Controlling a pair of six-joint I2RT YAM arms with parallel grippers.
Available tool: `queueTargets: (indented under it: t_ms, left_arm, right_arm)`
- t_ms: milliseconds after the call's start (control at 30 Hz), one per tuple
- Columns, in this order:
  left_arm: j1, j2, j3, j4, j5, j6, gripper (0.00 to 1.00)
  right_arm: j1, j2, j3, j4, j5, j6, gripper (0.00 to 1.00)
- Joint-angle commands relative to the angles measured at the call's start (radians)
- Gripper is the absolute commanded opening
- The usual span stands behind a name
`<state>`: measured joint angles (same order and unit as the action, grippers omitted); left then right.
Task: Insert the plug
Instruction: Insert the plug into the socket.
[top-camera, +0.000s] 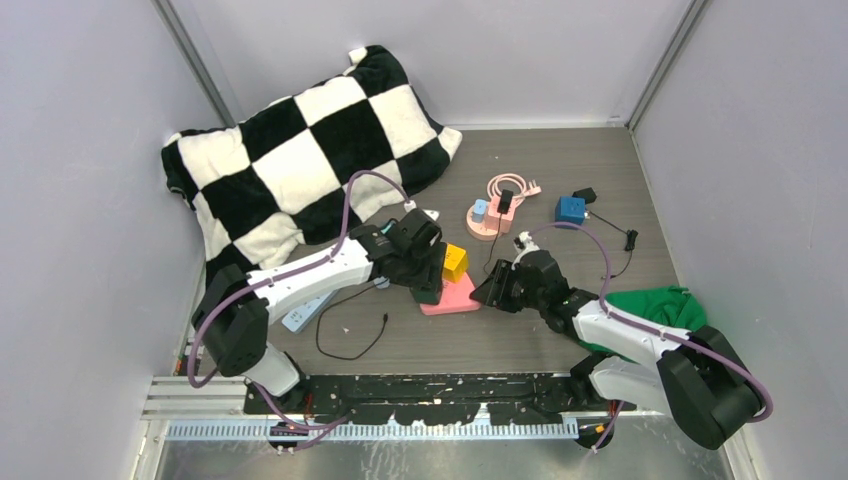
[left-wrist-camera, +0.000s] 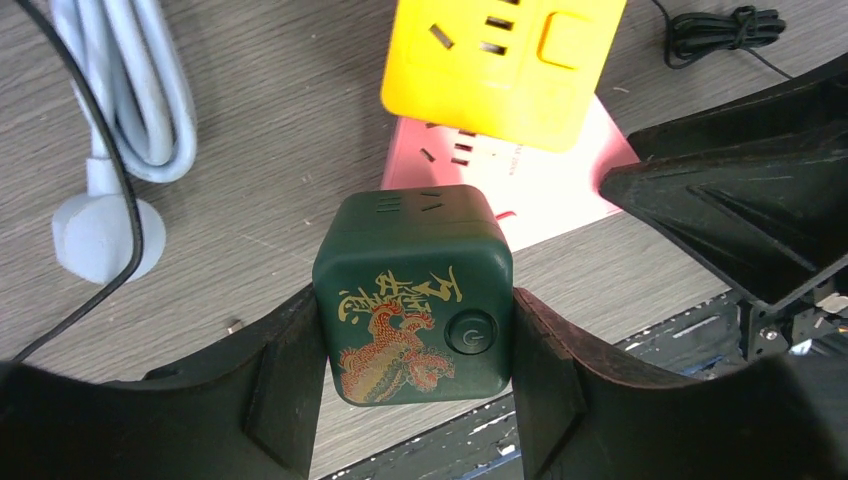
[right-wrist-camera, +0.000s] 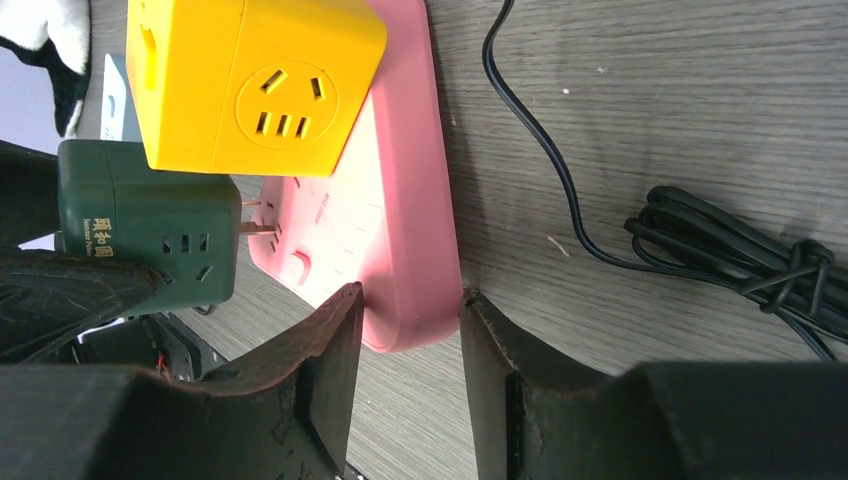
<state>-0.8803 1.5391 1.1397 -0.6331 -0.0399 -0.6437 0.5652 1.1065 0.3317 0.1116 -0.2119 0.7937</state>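
My left gripper (left-wrist-camera: 415, 312) is shut on a dark green cube plug (left-wrist-camera: 413, 290) with a red and gold dragon print, and holds it over the pink power strip (left-wrist-camera: 560, 170). In the right wrist view the green cube (right-wrist-camera: 145, 230) has its metal prongs (right-wrist-camera: 258, 228) reaching the pink strip's (right-wrist-camera: 400, 220) socket face, with a gap left between cube and strip. My right gripper (right-wrist-camera: 410, 295) is opening at the near end of the pink strip. A yellow cube adapter (right-wrist-camera: 255, 80) sits on the strip beside the green one. In the top view both grippers, left (top-camera: 428, 285) and right (top-camera: 487, 290), meet at the strip (top-camera: 455, 297).
A checkered pillow (top-camera: 300, 160) lies at the back left. A grey plug and cable (left-wrist-camera: 100, 225) and a thin black cable (top-camera: 350, 345) lie to the left. A coiled black cable (right-wrist-camera: 740, 260), a blue cube (top-camera: 570, 208), a pink cable with sockets (top-camera: 500, 205) and a green cloth (top-camera: 655, 305) are to the right.
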Motion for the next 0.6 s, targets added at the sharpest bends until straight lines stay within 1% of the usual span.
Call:
queueTargets:
  t_ms: [0,167,233,333,567]
  left_arm:
    - [0.004,0.027,0.069,0.018,0.063,0.029,0.0]
    - [0.004,0.065,0.112,-0.019,0.074,0.057,0.0]
    - [0.004,0.075,0.119,-0.043,0.068,0.062,0.0]
    - [0.004,0.072,0.096,-0.034,0.056,0.073,0.0]
    - [0.004,0.047,0.086,-0.044,0.047,0.088,0.0]
  right_arm:
    - [0.002,-0.031,0.003,0.006,-0.018,0.025,0.47]
    - [0.003,-0.067,0.003,-0.02,0.002,0.006,0.48]
    - [0.004,-0.074,-0.008,-0.018,0.004,0.003,0.5]
    - [0.003,-0.084,-0.027,-0.004,0.011,0.005,0.52]
    - [0.004,-0.075,-0.022,0.008,-0.001,0.008,0.52]
